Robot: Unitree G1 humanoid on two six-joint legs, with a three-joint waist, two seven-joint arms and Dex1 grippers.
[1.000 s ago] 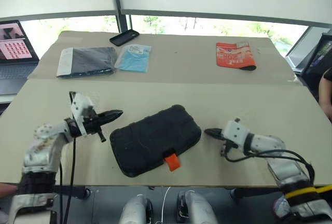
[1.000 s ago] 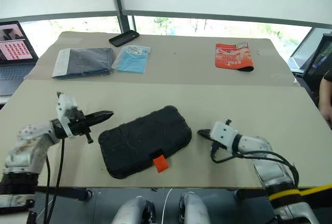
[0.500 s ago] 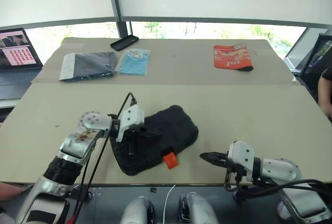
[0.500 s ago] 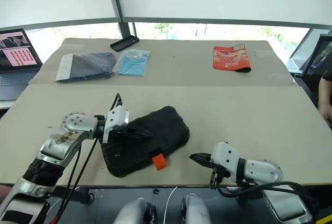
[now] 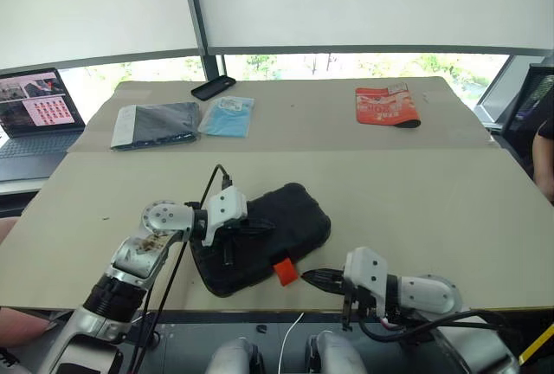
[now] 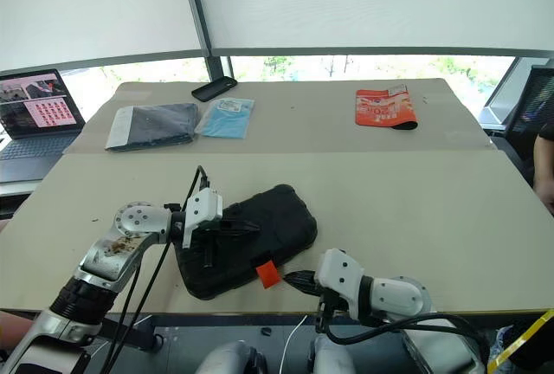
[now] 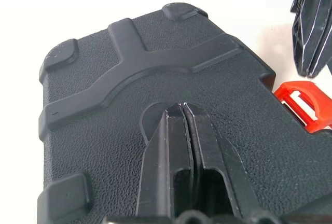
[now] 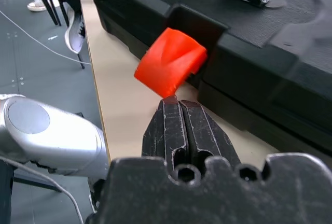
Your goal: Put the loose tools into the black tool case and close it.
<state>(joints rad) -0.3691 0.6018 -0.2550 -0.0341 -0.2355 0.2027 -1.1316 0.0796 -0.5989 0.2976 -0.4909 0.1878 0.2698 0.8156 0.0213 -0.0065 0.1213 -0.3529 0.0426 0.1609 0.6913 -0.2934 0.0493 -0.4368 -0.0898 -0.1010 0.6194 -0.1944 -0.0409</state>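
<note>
Now right hand point(image 8: 176, 102) tip just beside orange latch point(image 8: 170, 61)

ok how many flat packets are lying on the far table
3: a grey packet at the left, a light blue packet right beside it, and an orange packet far off to the right.

The black tool case point(image 5: 260, 237) lies shut, so whatever sits inside it is hidden. The left gripper point(image 5: 260, 228) covers part of its lid. Far left of the case, a laptop point(image 5: 35, 119) is cut off by the picture's edge, its screen content too small to read. Print on the orange packet point(image 5: 385, 106), beyond the case on the surface point(image 5: 433, 192), is illegible. A person's arm point(image 5: 544, 153) is cropped at the right edge.
</note>
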